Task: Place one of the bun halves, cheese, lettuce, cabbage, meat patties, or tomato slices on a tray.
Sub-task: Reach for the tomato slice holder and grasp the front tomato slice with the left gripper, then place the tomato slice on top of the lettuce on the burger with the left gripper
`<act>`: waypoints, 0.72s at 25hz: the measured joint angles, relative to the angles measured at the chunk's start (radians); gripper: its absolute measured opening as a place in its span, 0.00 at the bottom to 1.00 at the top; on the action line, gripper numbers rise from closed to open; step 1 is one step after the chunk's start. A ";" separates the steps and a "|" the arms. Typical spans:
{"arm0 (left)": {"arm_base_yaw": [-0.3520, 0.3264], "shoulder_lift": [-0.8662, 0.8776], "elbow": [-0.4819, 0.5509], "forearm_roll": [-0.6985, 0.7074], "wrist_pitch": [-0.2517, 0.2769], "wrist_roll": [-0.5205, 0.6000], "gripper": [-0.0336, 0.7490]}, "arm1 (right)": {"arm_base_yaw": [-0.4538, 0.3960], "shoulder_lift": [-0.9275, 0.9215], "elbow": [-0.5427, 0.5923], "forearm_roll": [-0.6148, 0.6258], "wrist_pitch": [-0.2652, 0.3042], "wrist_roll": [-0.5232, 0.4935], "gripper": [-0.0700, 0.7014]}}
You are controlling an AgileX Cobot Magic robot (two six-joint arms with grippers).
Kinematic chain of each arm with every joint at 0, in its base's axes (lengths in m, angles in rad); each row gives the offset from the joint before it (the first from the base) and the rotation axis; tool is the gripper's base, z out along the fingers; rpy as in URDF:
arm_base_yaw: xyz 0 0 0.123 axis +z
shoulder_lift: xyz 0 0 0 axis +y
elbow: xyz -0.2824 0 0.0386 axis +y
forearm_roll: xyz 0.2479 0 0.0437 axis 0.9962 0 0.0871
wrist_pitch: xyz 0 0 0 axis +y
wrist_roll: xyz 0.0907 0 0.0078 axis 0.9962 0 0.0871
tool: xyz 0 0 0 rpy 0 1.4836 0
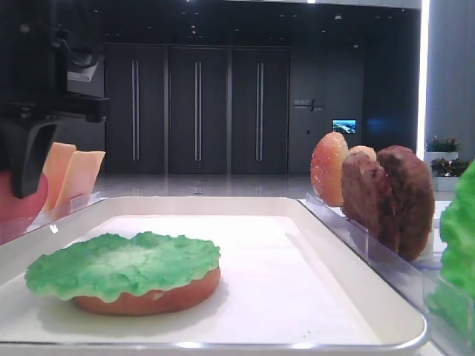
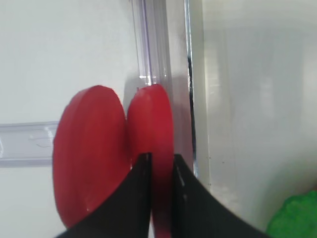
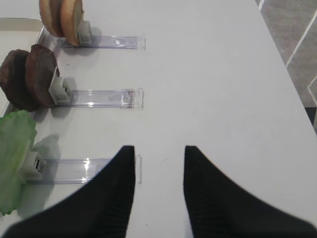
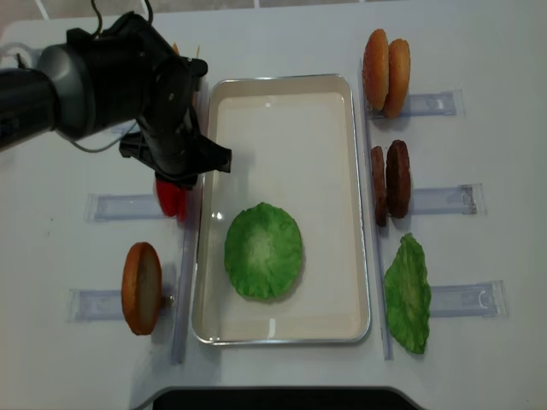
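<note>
Left tool point(image 2: 158, 166) clamped on tomato slice point(image 2: 151, 124); second slice point(image 2: 91, 148) alongside; right tool point(image 3: 158, 151) apart.

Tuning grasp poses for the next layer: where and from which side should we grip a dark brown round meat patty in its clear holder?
Pinch the outer dark brown round meat patty across its flat faces at the upper rim, coming from above. Both patties stand on edge in the clear plastic holder beside the white rectangular tray, faces touching, so only the top edge is free. The open right gripper hovers nearby.
</note>
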 joint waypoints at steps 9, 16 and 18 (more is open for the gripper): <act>0.000 -0.010 -0.120 -0.092 0.127 0.086 0.11 | 0.000 0.000 0.000 0.000 0.000 0.000 0.39; -0.001 -0.035 -0.224 -0.168 0.222 0.124 0.11 | 0.000 0.000 0.000 0.000 0.000 0.000 0.39; -0.001 -0.044 -0.239 -0.171 0.257 0.127 0.11 | 0.000 0.000 0.000 0.000 0.000 0.000 0.39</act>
